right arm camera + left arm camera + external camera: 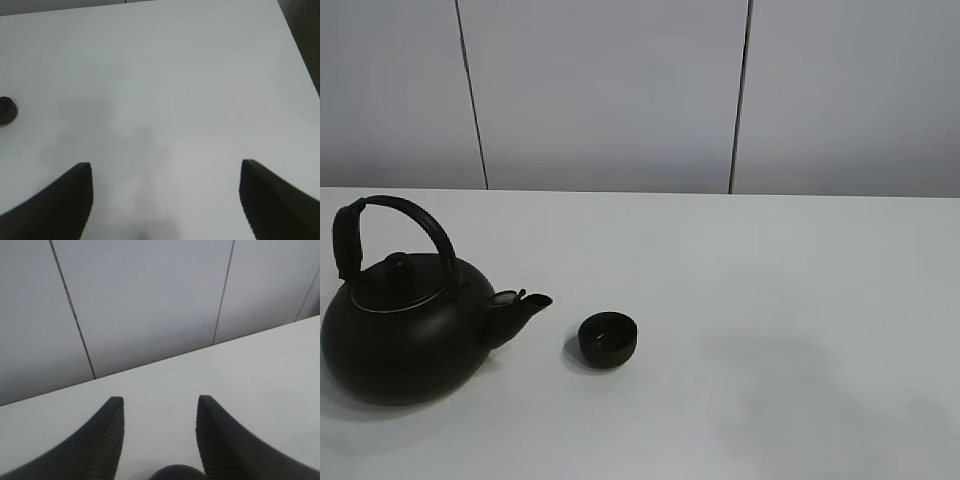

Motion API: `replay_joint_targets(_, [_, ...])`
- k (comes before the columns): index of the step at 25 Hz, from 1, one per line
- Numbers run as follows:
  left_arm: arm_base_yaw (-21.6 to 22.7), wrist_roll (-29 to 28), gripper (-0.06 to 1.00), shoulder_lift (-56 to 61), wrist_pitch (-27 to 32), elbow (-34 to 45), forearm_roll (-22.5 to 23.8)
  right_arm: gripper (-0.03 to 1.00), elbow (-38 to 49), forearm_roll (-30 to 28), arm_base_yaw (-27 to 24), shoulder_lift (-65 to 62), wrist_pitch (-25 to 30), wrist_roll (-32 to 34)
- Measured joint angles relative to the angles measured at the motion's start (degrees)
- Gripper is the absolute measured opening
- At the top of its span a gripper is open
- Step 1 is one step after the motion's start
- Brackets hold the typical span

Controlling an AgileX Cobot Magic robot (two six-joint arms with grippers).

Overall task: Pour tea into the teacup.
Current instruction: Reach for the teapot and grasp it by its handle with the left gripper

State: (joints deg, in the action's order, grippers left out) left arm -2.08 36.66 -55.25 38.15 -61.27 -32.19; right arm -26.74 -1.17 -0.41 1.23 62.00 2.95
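The small matte-black teacup point(608, 339) stands upright on the white table, just right of the spout of a big round black kettle point(405, 335) with an arched handle. The cup also shows at the edge of the right wrist view point(6, 110), far from my right gripper point(166, 166), which is wide open and empty over bare table. My left gripper point(159, 400) is open and empty, facing the wall. A dark rounded shape point(176, 473) lies between its fingers at the frame's edge; I cannot tell what it is. No tea shows. Neither gripper appears in the exterior high view.
The white table point(770, 280) runs back to a grey panelled wall point(610, 90). Its right edge, with dark floor beyond, shows in the right wrist view point(300, 55). Faint arm shadows lie on the table at the right point(770, 360).
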Motion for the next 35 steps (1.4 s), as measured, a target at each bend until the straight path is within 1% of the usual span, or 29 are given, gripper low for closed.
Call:
replay_joint_targets(5, [0.0, -6.6, 0.33, 10.4, -7.1, 11.9, 6.6, 0.56, 0.0, 0.0, 0.0, 0.0, 0.0, 0.0])
replay_joint_targets(9, [0.0, -11.1, 0.33, 16.6, -10.6, 19.7, 11.8, 0.56, 0.0, 0.0, 0.0, 0.0, 0.0, 0.0])
replay_joint_targets(13, [0.0, -16.1, 0.33, 20.3, -13.8, 26.8, 19.1, 0.56, 0.0, 0.0, 0.0, 0.0, 0.0, 0.0])
replay_joint_targets(15, [0.0, -18.9, 0.33, 21.3, -17.0, 30.4, 23.0, 0.56, 0.0, 0.0, 0.0, 0.0, 0.0, 0.0])
replay_joint_targets(18, [0.0, -24.4, 0.33, 22.2, -22.2, 35.6, 29.5, 0.56, 0.0, 0.0, 0.0, 0.0, 0.0, 0.0])
replay_joint_targets(21, [0.0, -32.2, 0.33, 22.7, -26.6, 40.5, 33.4, 0.56, 0.0, 0.0, 0.0, 0.0, 0.0, 0.0])
replay_joint_targets(23, [-0.7, -36.7, 0.33, 22.7, -30.5, 44.0, 34.2, 0.56, 0.0, 0.0, 0.0, 0.0, 0.0, 0.0])
replay_joint_targets(24, [-1.3, -37.9, 0.33, 22.7, -32.8, 45.5, 34.2, 0.56, 0.0, 0.0, 0.0, 0.0, 0.0, 0.0])
replay_joint_targets(26, [-3.0, -39.4, 0.34, 22.7, -39.0, 48.2, 34.2, 0.56, 0.0, 0.0, 0.0, 0.0, 0.0, 0.0])
replay_joint_targets(28, [-4.5, -40.0, 0.36, 22.7, -43.4, 49.4, 34.2, 0.56, 0.0, 0.0, 0.0, 0.0, 0.0, 0.0])
replay_joint_targets(29, [-5.2, -40.1, 0.38, 22.7, -44.7, 49.9, 34.2, 0.56, 0.0, 0.0, 0.0, 0.0, 0.0, 0.0])
replay_joint_targets(31, [-6.0, -40.3, 0.40, 22.7, -45.5, 50.6, 34.2, 0.56, 0.0, 0.0, 0.0, 0.0, -0.1, 0.0])
replay_joint_targets(35, [-6.2, -40.9, 0.42, 22.7, -46.8, 52.4, 34.2, 0.56, 0.0, 0.0, 0.0, 0.0, -0.1, 0.0])
